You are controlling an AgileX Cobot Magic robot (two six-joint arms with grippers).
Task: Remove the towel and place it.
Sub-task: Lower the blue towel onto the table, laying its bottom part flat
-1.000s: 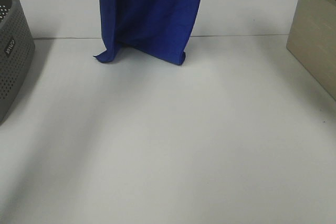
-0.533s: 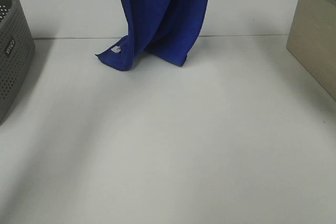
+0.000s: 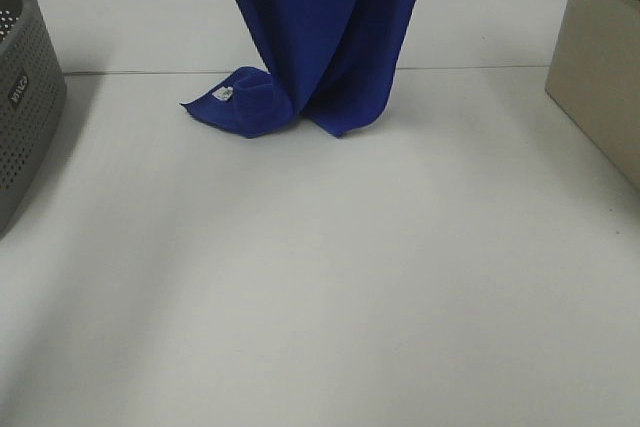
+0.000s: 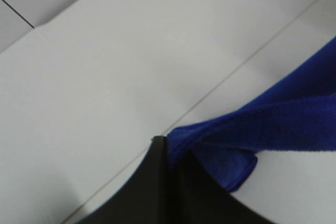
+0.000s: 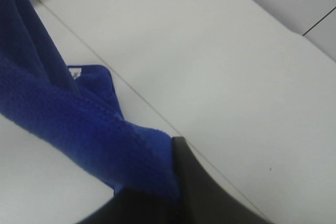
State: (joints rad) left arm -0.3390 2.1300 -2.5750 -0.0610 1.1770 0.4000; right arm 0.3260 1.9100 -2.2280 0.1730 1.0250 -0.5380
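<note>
Exterior high shows the towel (image 3: 322,32) hanging, bottom folds resting on the table (image 3: 320,287); left gripper (image 4: 167,153) and right gripper (image 5: 176,174) each clamp its edge.

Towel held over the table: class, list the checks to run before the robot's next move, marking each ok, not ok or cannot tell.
1. Left hand shut on the towel: ok.
2. Right hand shut on the towel: ok.
3. Towel's lower end touching the table: ok.
4. Towel hanging smooth: not ok, the tagged corner is folded over.
5. Grey basket and beige box apart from the towel: ok.
6. Top edge taut between the hands: cannot tell.
</note>
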